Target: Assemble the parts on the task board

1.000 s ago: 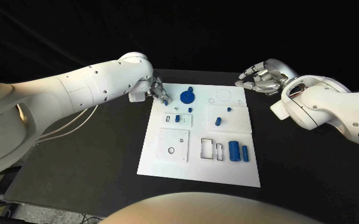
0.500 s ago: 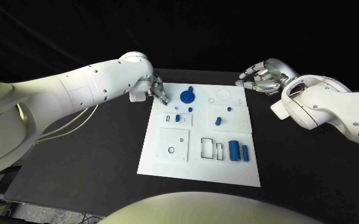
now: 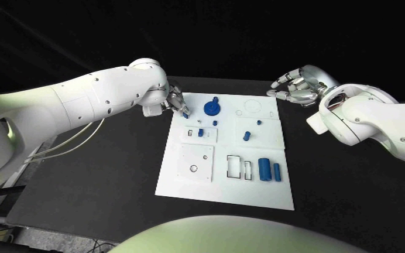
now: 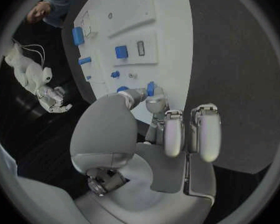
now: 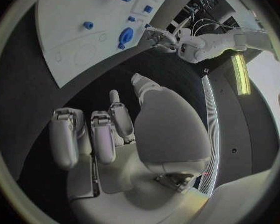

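The white task board (image 3: 227,194) lies in the middle of the black table. My left hand (image 3: 175,101) hovers at its far left corner and pinches a small blue part (image 3: 185,114) between thumb and a finger; the left wrist view shows that part (image 4: 150,88) at the fingertips, just over the board (image 4: 171,45). A blue round disc (image 3: 211,109) sits close beside it. Two blue cylinders (image 3: 269,171) lie near the board's right edge. My right hand (image 3: 295,89) hangs off the board's far right corner, fingers loosely apart and holding nothing (image 5: 96,134).
Small blue pieces (image 3: 246,137) sit in the board's middle rows, with rectangular slots (image 3: 234,167) and a raised square plate (image 3: 196,162) toward the near end. Black table surrounds the board on both sides.
The left arm's upper part has swung slightly away from the board, while its hand keeps the blue part at nearly the same spot. The right hand has not moved.
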